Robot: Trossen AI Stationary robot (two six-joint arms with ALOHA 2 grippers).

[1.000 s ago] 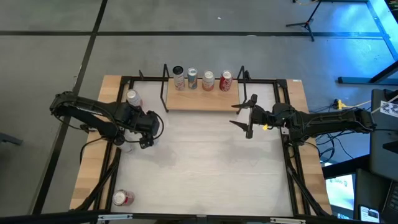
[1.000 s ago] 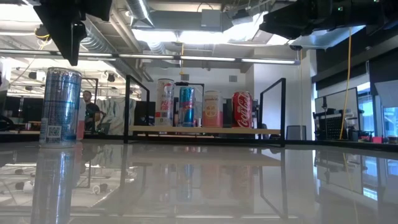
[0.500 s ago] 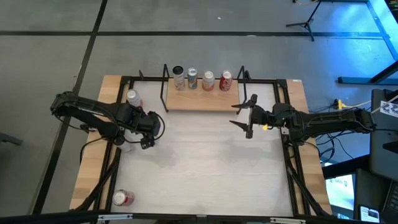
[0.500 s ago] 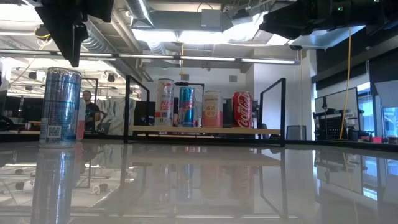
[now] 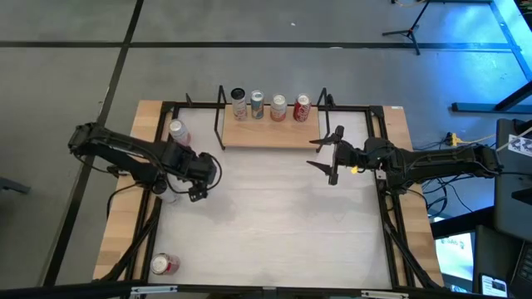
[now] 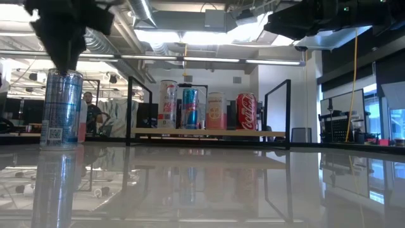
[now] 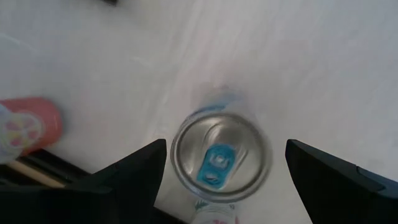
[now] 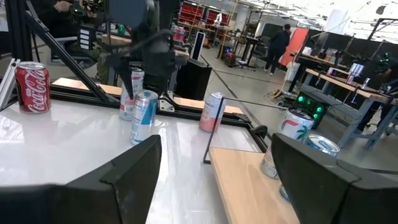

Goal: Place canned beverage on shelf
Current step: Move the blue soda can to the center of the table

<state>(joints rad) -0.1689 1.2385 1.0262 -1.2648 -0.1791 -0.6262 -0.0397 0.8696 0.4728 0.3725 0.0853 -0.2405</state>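
Observation:
A tall silver-and-blue can (image 6: 61, 109) stands upright on its base on the white table, at the left. My left gripper (image 7: 226, 148) hangs right above it, pointing down. It is open, with one finger on each side of the can's top (image 7: 219, 155) and a gap at both. It also shows in the low view (image 6: 63, 60) and the high view (image 5: 199, 177). The light-wood shelf (image 5: 270, 135) at the far middle holds several upright cans. My right gripper (image 5: 332, 158) is open and empty, near the shelf's right end.
A pink can (image 5: 177, 131) stands at the far left, close behind the silver can. A red can (image 5: 164, 264) stands at the near left corner. Black rod uprights (image 6: 130, 111) stand at the shelf's ends. A black frame (image 5: 386, 208) runs along the table's sides.
My left gripper has come down toward the silver can. Its fingers now reach the can's top, where they hung just above it before. The can has stayed in place.

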